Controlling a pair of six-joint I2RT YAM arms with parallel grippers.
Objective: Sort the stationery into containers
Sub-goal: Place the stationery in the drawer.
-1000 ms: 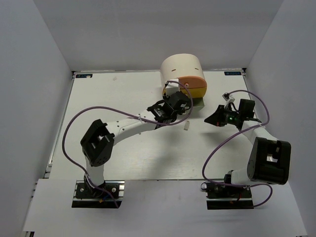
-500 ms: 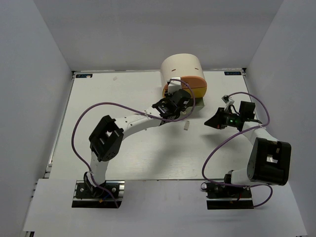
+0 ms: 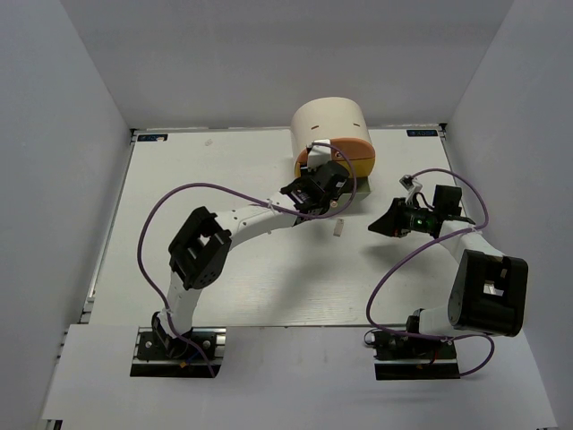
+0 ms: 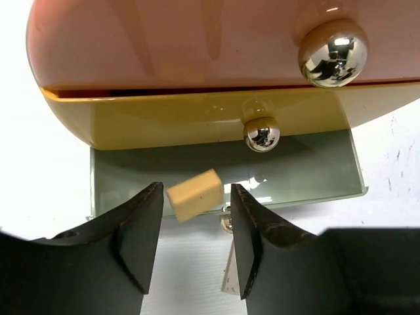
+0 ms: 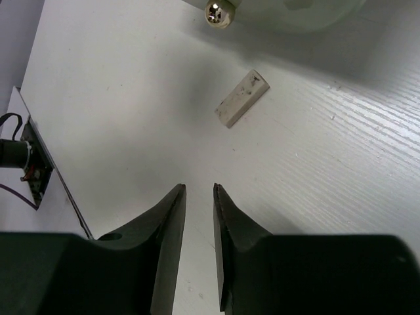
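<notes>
A white table (image 3: 179,224), enclosed by plain white walls, is carrying the cream drum-shaped organiser (image 3: 327,121) at its far centre. The organiser's orange drawer (image 4: 164,39) and yellow drawer (image 4: 164,118) are sitting closed, each showing a shiny round knob. Below them the green drawer (image 4: 131,177) is standing pulled out toward the arms.

The left gripper (image 4: 194,203) is hovering just in front of the open green drawer. Its jaws are released. A tan eraser block (image 4: 195,193) is sitting tilted between the two fingers, with a visible gap on either side, so neither finger is touching it. The block is overlapping the drawer's interior in the left wrist view. Whether it is resting on the drawer floor or is in the air cannot be told.

The right gripper (image 5: 199,190) is hanging low over the table, to the right of the organiser. Its fingers are only narrowly parted and are grasping nothing. A whitish eraser block (image 5: 241,98) is lying flat on the table ahead of it, near the green drawer's knob (image 5: 218,13) and apart from both grippers.
</notes>
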